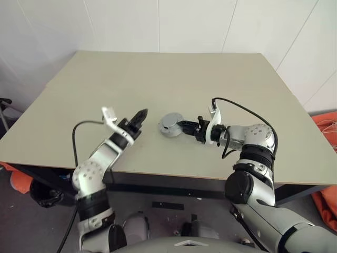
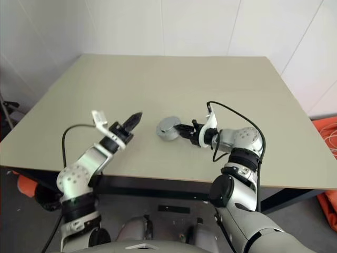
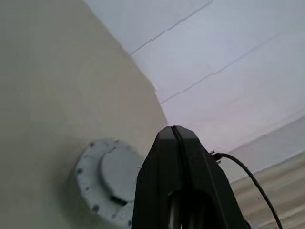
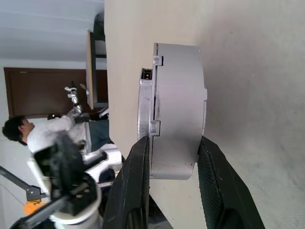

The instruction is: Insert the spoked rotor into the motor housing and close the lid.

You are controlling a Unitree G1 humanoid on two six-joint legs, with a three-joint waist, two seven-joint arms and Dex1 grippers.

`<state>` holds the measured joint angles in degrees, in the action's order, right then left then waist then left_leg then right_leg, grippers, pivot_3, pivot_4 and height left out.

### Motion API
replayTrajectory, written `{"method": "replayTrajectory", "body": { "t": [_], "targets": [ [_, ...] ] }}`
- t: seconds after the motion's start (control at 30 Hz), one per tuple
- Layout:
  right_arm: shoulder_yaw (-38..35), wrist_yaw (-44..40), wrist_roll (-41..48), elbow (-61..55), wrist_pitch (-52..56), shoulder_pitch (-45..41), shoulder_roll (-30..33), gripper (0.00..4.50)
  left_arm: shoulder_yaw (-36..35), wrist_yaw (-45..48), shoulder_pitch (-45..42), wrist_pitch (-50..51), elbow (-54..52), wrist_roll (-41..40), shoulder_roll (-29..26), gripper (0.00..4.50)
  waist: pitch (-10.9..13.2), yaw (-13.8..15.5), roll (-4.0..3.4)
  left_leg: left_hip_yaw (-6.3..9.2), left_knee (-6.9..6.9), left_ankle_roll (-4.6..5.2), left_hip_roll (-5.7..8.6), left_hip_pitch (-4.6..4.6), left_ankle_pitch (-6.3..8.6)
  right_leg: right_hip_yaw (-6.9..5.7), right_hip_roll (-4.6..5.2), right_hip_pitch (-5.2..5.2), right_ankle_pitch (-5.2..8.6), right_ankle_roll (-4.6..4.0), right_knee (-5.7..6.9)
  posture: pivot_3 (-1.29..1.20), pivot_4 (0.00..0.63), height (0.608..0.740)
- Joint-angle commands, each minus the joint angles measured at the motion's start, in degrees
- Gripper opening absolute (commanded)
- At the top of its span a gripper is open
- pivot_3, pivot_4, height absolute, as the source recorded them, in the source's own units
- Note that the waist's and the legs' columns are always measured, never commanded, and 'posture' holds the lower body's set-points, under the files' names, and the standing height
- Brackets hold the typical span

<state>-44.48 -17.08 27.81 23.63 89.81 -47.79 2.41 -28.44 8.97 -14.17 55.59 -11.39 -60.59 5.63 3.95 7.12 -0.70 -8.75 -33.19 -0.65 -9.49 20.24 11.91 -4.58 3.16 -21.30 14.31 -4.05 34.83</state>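
The motor housing (image 1: 171,124) is a short round silver-grey cylinder on the table's middle. Its lid (image 3: 110,177) lies closed flat on it, a light grey disc with a raised centre and small holes round the rim. The spoked rotor is hidden. My right gripper (image 1: 182,126) reaches in from the right and is shut on the housing (image 4: 177,105), one finger (image 4: 136,176) on each flat face. My left gripper (image 1: 140,116) hangs above the table a little to the left of the housing, apart from it, fingers pressed together (image 3: 174,133) and holding nothing.
The beige table (image 1: 158,79) spreads wide around the housing, its front edge close under both arms. White walls stand behind. A person in white (image 4: 45,133) sits beyond the table's edge, with a dark door behind.
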Motion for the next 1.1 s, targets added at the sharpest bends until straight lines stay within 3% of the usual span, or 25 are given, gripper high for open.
{"method": "replayTrajectory", "body": {
  "t": [0.03, 0.4, 0.77, 1.1],
  "targets": [
    [-0.7, -1.0, 4.4, -1.3, -0.4, -4.1, -0.6, 1.19, -1.0, -3.9, 1.7, 0.7, -2.9, -8.8, 0.5, 0.93, 0.0, 0.0, 0.0, 0.0, 0.0, -0.01, 0.0, 0.01, 0.0, 0.0, 0.0, 0.0, 0.0, 0.0, 0.0, 0.0, 0.0, 0.74],
    [-1.5, 0.7, 5.8, -2.2, 0.3, -5.6, -1.8, 1.19, 1.8, -12.6, 6.4, -1.6, -0.5, -20.9, -0.3, 4.43, 0.0, 0.1, 0.01, 0.01, -0.01, -0.04, -0.01, -0.04, -0.01, 0.0, -0.04, 0.05, -0.12, 0.24, -0.02, 0.0, 0.0, 0.74],
    [-4.5, 4.6, 10.8, -6.8, 2.7, -8.3, -5.8, 1.19, 6.1, -16.7, 5.0, -3.5, 3.6, -27.9, -0.9, 4.47, 0.0, 0.1, 0.01, 0.02, -0.01, -0.08, -0.01, -0.07, -0.03, 0.03, -0.07, 0.06, -0.14, 0.35, -0.01, 0.0, 0.0, 0.74],
    [-4.1, 11.8, 19.6, -9.5, 2.7, -7.5, -7.9, 1.19, 7.8, -14.2, 3.1, -6.7, 5.2, -31.8, -1.2, 4.47, 0.0, 0.0, 0.01, 0.03, -0.01, -0.1, 0.0, -0.07, -0.04, 0.04, -0.07, 0.07, -0.17, 0.41, -0.01, 0.0, 0.0, 0.74]
  ]
}}
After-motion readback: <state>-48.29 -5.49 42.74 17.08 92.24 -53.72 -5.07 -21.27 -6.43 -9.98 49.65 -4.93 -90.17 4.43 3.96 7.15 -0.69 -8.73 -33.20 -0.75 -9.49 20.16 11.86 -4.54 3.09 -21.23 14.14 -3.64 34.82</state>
